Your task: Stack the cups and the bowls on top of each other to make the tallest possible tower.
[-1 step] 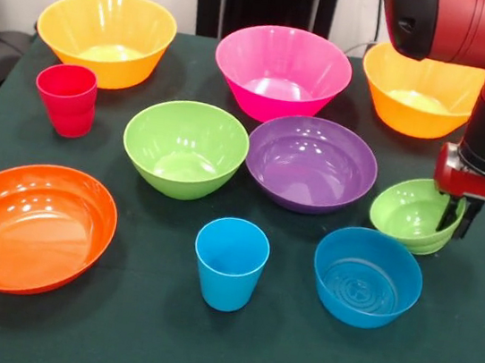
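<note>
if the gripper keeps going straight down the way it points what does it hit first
Most likely the small green bowl: the gripper points down at that bowl's right rim. Depth is unclear from this one view, so it may instead slip just past the rim onto the table.

Bowls: eight in total. Two large yellow-orange bowls (pixel 107 36) (pixel 418 89); one pink bowl (pixel 281 71); one purple bowl (pixel 311 162); one orange bowl (pixel 28 225); one lime green bowl (pixel 185 147); one small green bowl (pixel 411 214); one blue bowl (pixel 366 277). Cups: two in total. One red cup (pixel 66 98); one sky blue cup (pixel 230 263).
</note>
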